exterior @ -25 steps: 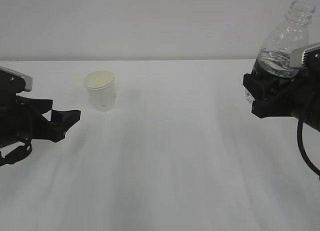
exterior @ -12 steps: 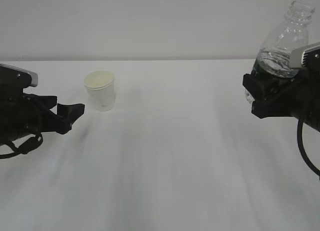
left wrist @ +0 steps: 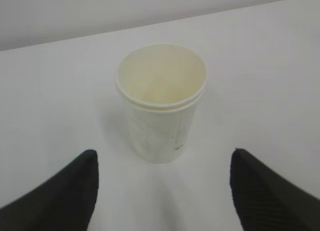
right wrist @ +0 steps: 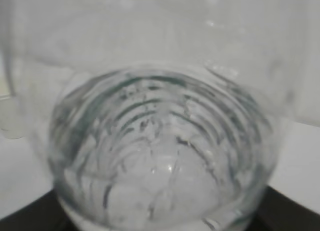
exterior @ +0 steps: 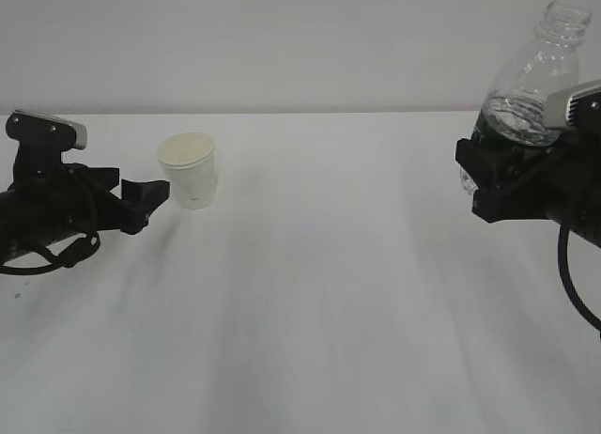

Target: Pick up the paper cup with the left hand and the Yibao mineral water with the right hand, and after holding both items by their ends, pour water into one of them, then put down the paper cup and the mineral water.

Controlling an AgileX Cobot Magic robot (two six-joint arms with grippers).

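Note:
The paper cup (exterior: pixel 190 171) stands upright on the white table (exterior: pixel 329 302), white with a cream inside. My left gripper (exterior: pixel 150 197) is just left of it, open, its tips almost at the cup's side without touching. In the left wrist view the cup (left wrist: pixel 161 103) sits ahead of the gripper (left wrist: pixel 163 163), between and beyond the two black fingertips (left wrist: pixel 75 186). On the right, my right gripper (exterior: pixel 490 178) is shut on the Yibao mineral water (exterior: pixel 531 86) and holds it above the table, tilted, uncapped mouth up, partly filled. The bottle's ribbed body (right wrist: pixel 165 156) fills the right wrist view.
A plain pale wall runs behind the table's far edge (exterior: pixel 300 112). Bare white tabletop lies between the two arms. A loose black cable (exterior: pixel 573 284) hangs below the right arm.
My left gripper has moved right toward the paper cup, still open. The right gripper and the bottle have not moved.

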